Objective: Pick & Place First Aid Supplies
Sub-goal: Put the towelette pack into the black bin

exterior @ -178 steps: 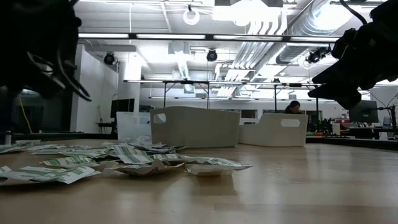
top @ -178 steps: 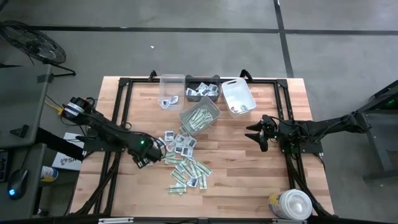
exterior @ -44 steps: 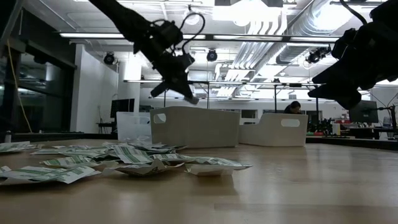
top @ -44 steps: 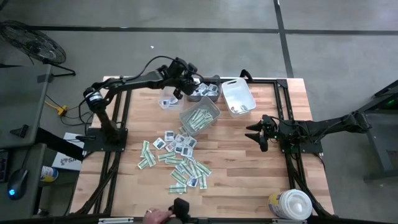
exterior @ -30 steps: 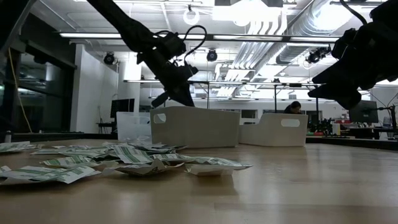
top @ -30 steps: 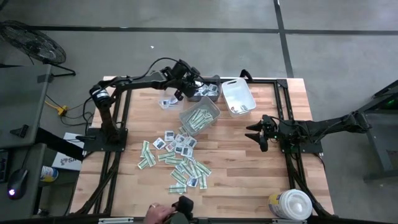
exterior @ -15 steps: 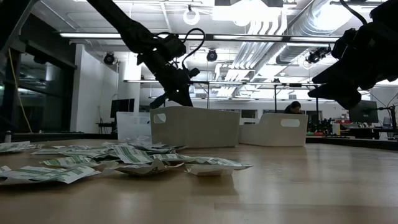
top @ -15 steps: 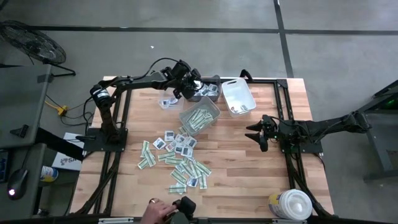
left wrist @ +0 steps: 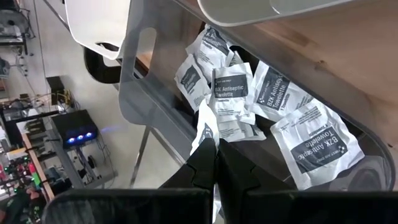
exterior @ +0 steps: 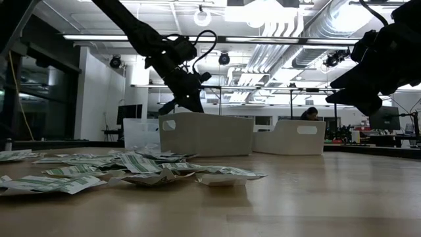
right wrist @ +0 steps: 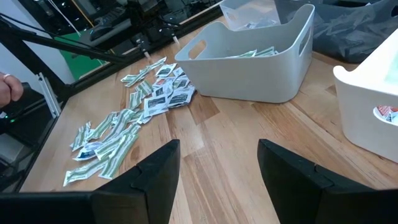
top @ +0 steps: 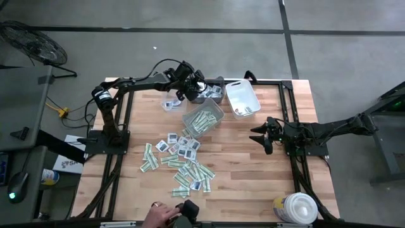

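Since the earliest frame, the left arm has swung from the loose pile at the table's left-centre across to the bins at the far edge; over the last half second it has hardly shifted. Left gripper (left wrist: 214,163): jaws pressed together on the corner of a white antiseptic towelette packet (left wrist: 206,129), poised over the dark bin (left wrist: 143,112), where like packets (left wrist: 316,142) already lie heaped. High view: the same gripper (top: 192,90) sits above the dark bin (top: 207,93), between the clear bin (top: 171,95) and the white bin (top: 242,99). Right gripper (right wrist: 217,168): jaws wide apart and empty, waiting above bare wood at the table's right. Remaining supplies: a scatter of green-and-white strips (top: 150,158) and squarish white packets (top: 175,144) at table centre, with more strips in the grey bin (top: 204,120). A person's hand (top: 155,215) shows at the near edge.

Handling, as judged: each packet is very light, thin, flexible and probably slick foil or film, so it bends rather than resists, and neighbours may cling or slide. A pinch on a crimped edge or corner, as shown, seems best; a flat-lying packet offers little to grasp from above, and overlapping ones may lift together.
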You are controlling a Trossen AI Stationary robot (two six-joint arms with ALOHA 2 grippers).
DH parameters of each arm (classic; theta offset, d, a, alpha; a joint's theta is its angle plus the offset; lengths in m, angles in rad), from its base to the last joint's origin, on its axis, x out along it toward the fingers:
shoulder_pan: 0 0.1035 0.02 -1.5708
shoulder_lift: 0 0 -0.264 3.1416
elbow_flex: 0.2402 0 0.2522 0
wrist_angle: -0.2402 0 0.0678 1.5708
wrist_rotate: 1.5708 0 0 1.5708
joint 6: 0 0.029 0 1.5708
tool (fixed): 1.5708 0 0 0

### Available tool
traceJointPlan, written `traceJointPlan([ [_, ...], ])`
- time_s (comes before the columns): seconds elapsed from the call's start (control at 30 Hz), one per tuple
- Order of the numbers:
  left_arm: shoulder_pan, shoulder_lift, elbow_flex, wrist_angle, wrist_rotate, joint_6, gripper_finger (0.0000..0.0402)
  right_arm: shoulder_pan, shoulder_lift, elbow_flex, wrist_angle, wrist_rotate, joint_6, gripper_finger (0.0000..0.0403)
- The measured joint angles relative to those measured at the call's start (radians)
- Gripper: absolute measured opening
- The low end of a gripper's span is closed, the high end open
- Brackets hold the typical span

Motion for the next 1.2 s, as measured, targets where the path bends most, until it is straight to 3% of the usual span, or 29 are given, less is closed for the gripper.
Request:
traceJointPlan([
  [0.2, 0.0, 0.0, 0.0, 0.0, -0.035, 0.002, 0.0011, 0.0, 0.0, 0.0, 0.0, 0.0, 0.0, 0.0208],
  [0.53, 0.0, 0.0, 0.0, 0.005, -0.041, -0.027, 0.0099, 0.0, 0.0, 0.0, 0.0, 0.0, 0.0, 0.0208],
  [0.73, 0.0, -0.029, 0.001, 0.007, -0.083, -0.076, 0.0112, 0.0, 0.0, 0.0, 0.0, 0.0, 0.0, 0.0208],
  [0.97, 0.0, -0.142, 0.001, -0.042, -0.091, -0.242, 0.0112, 0.0, 0.0, 0.0, 0.0, 0.0, 0.0, 0.0208],
  [1.2, -0.008, -0.297, 0.002, -0.276, -0.095, -0.534, 0.0112, 0.0, 0.0, 0.0, 0.0, 0.0, 0.0, 0.0208],
])
